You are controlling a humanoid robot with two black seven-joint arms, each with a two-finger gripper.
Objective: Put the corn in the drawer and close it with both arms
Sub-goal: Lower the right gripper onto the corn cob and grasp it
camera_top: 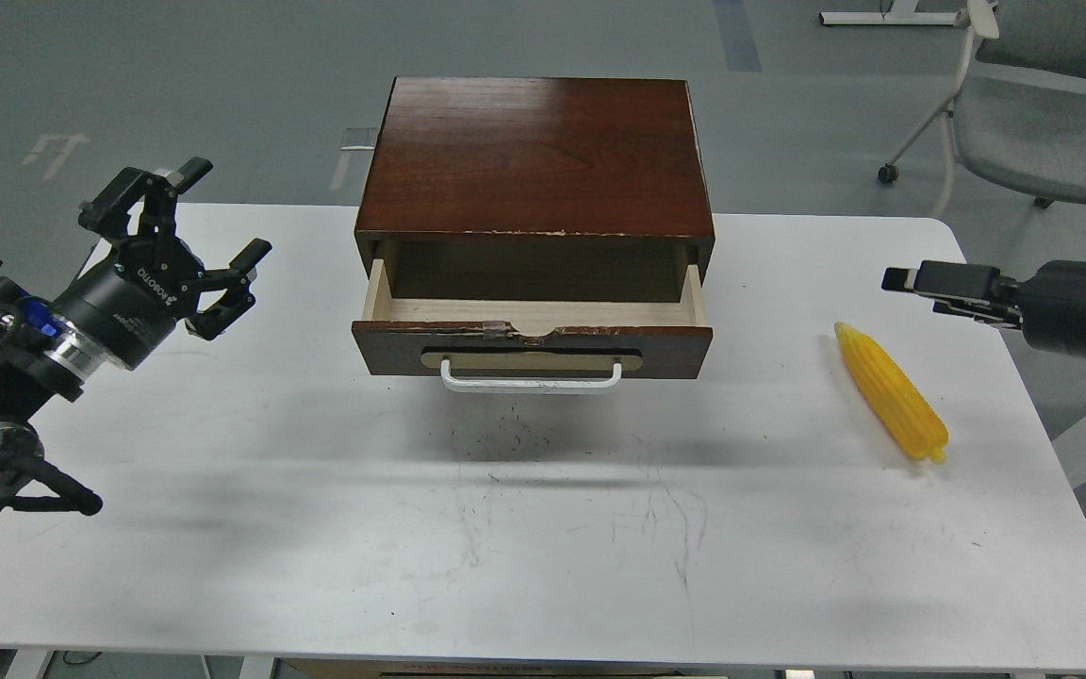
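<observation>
The yellow corn [892, 391] lies on the white table [543, 528] at the right, tapered end pointing up-left. The drawer [532, 335] of the dark reddish-brown box [534, 156] is pulled open; its pale inside holds nothing, and its white bar handle [531, 382] faces me. My left gripper [225, 211] is open and holds nothing, hovering over the table's left side, left of the drawer. My right gripper [903, 279] hovers above and right of the corn, turned side-on, so its fingers cannot be told apart.
A grey office chair [1024, 123] stands on the floor behind the table's right corner. The table's right edge runs just past the corn. The table's middle shows dark scuff marks [505, 429].
</observation>
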